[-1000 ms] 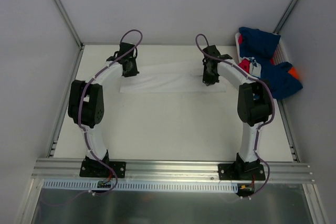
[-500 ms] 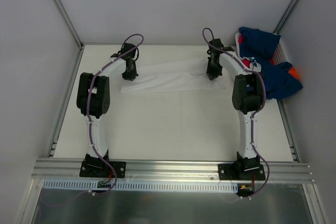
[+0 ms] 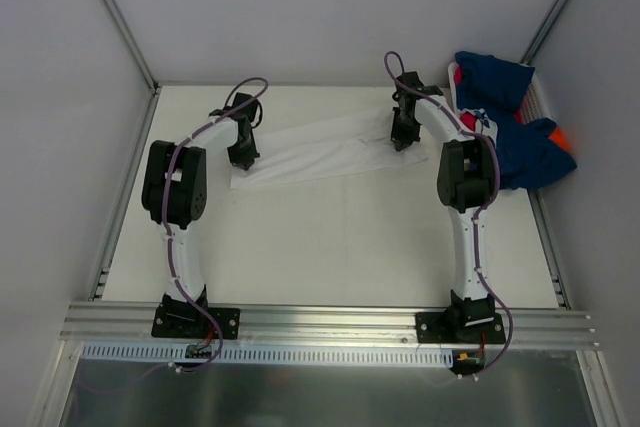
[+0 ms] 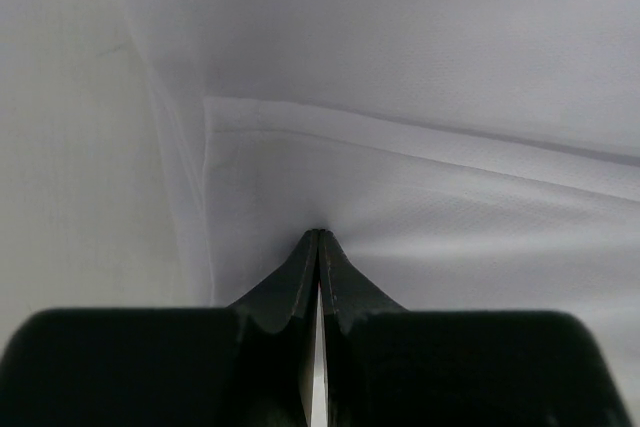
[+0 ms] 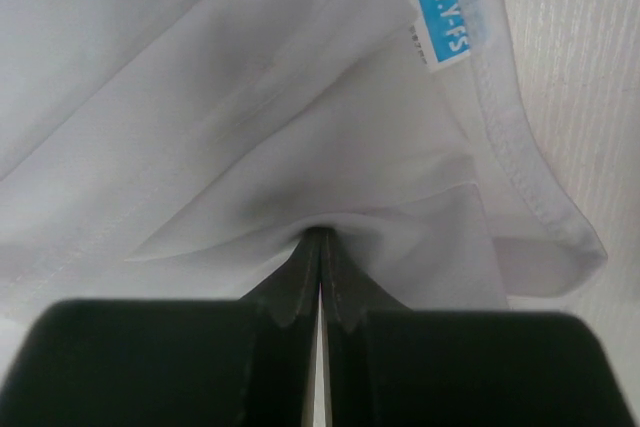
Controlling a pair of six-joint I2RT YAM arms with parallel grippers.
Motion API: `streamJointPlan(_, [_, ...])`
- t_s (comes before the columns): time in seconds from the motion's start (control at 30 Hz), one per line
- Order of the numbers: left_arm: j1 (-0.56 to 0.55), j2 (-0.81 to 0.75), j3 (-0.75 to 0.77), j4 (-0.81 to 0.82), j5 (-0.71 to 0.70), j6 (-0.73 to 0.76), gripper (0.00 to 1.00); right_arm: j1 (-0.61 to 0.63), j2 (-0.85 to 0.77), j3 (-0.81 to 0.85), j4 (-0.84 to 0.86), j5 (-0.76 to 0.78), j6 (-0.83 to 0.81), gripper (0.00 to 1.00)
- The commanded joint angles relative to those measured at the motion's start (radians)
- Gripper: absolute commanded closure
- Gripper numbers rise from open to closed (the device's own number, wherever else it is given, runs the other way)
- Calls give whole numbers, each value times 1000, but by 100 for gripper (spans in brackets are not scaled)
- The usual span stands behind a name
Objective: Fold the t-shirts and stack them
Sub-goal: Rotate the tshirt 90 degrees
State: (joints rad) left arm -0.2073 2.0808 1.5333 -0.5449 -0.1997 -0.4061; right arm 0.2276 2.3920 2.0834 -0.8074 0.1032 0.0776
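The left gripper (image 4: 318, 239) fills the bottom of the view with its black body. Its two dark fingers (image 4: 290, 282) are pressed together into a narrow point, with only a thin bright slit between them. Their tips pinch the white t-shirt (image 4: 450, 227), whose cloth puckers slightly where they meet it. A doubled hem (image 4: 400, 142) runs across the cloth from upper left down toward the right edge. At its left end it turns a corner and drops straight toward the gripper. Above the hem the cloth lies smooth and faintly shaded. The pale bench (image 4: 70, 197) shows along the left side, beside the shirt's edge.
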Motion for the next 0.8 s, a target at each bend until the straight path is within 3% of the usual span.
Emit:
streamJointPlan(0.0, [13, -71, -108, -86, -32, -68, 100, -8, 18, 49, -33, -28, -13, 100])
streamJointPlan(0.33, [-53, -313, -410, -84, -90, -227, 100, -11, 29, 92, -33, -53, -56, 99])
streamJointPlan(0.77, [-389, -642, -800, -86, -156, -673, 100, -10, 29, 87, -33, -92, -111, 100])
